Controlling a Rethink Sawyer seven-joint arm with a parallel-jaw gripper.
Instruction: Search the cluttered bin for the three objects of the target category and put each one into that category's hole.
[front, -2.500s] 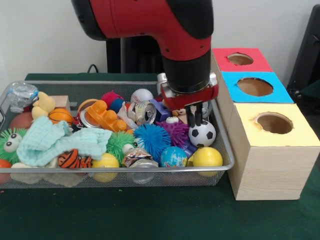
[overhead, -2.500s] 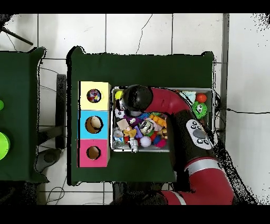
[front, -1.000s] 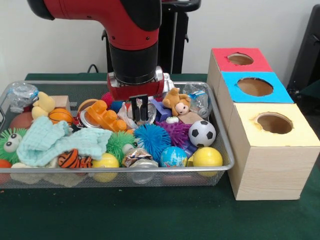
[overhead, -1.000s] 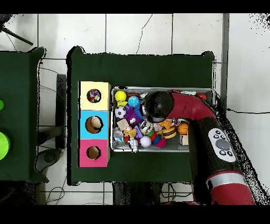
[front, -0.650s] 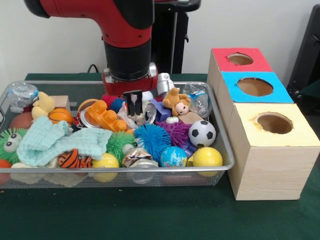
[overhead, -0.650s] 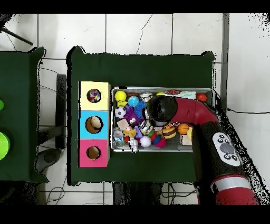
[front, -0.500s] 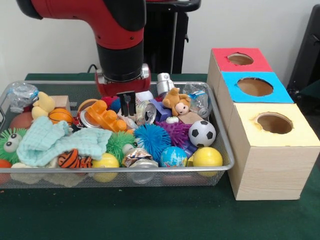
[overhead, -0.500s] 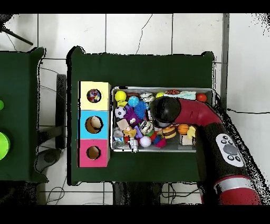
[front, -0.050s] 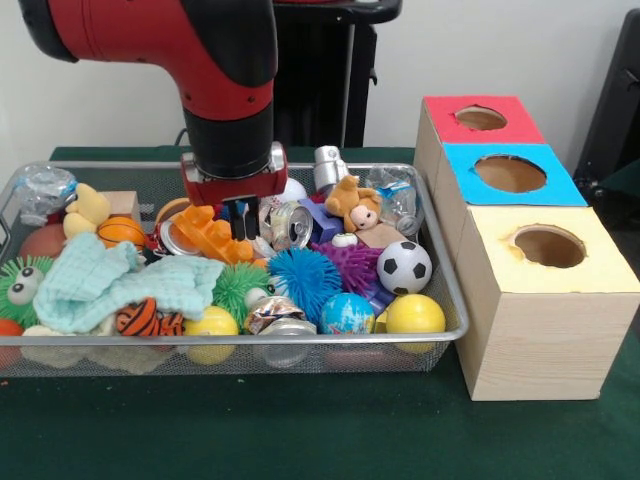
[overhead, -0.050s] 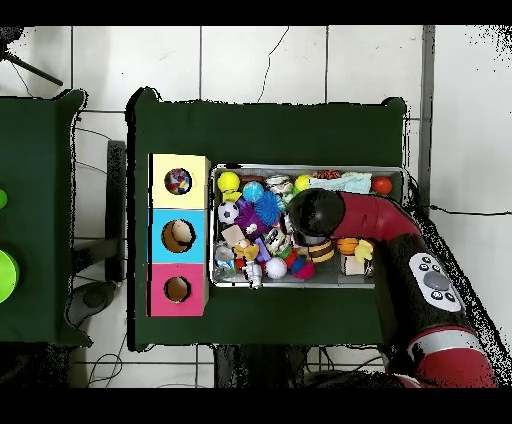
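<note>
Your gripper (front, -0.050s: 240, 218) hangs low over the bin (front, -0.050s: 445, 290), by the orange toy (front, -0.050s: 208, 232) near its far edge; jaws nearly together, holding nothing. Target category unclear; the balls remain in the bin.

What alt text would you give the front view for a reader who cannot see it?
A red and black robot arm lowers its gripper into a wire mesh bin crowded with toys, just above an orange plastic toy and beside a crushed can. To the bin's right stand three boxes with holes, topped red, blue and yellow.
</note>
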